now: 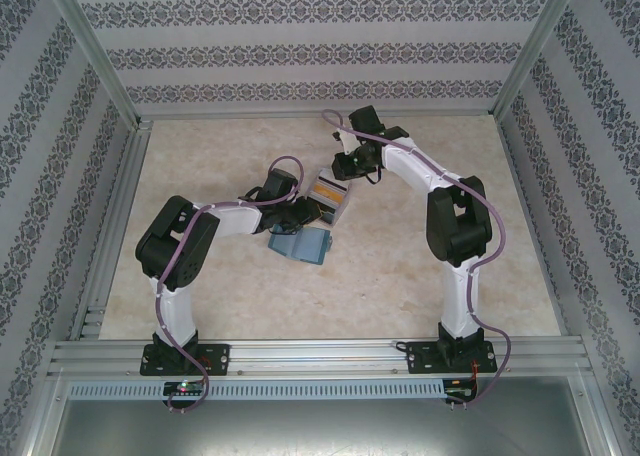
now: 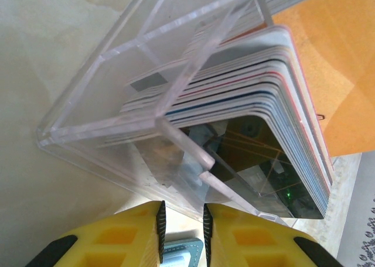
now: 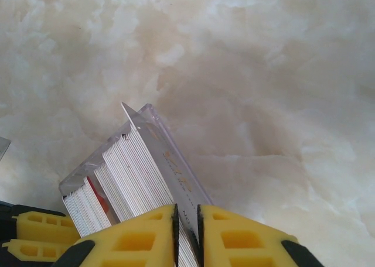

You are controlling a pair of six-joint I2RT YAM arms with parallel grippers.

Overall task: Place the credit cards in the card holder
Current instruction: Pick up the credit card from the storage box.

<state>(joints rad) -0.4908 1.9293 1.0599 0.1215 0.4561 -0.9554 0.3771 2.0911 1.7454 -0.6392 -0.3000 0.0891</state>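
Your right jaws are pinched almost together on the top edge of one pale credit card (image 3: 174, 188), which stands in the clear box (image 3: 146, 117) beside the other upright credit cards (image 3: 132, 179). Your left jaws stand a narrow slot apart with a bit of the teal card holder (image 2: 183, 252) showing in that slot, and you cannot tell whether they squeeze it. The card holder lies on the table (image 1: 420, 296) just beside the box, between the two arms

arms (image 1: 180, 311) white, black joints | cables (image 1: 497, 231) purple | gripper fingers (image 3: 135, 240) yellow
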